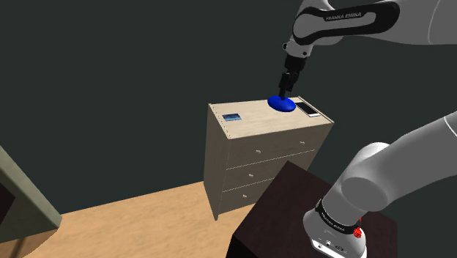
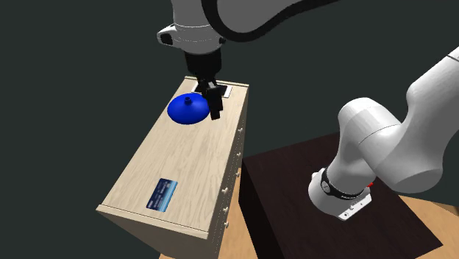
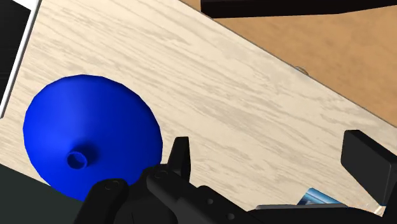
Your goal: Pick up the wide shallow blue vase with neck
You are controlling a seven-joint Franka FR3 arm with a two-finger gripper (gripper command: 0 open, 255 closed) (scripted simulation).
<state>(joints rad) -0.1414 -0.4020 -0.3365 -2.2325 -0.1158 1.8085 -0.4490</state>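
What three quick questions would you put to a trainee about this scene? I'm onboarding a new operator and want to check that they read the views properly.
1. True or false: the gripper is shut on the vase.
2. What does the vase stand on? A) the floor B) the dresser C) the dark stand
3. How many drawers does the dresser's front show?

Key: 1 false, the fingers stand apart and the vase sits beside one of them, not between them; 2 B; 3 three.
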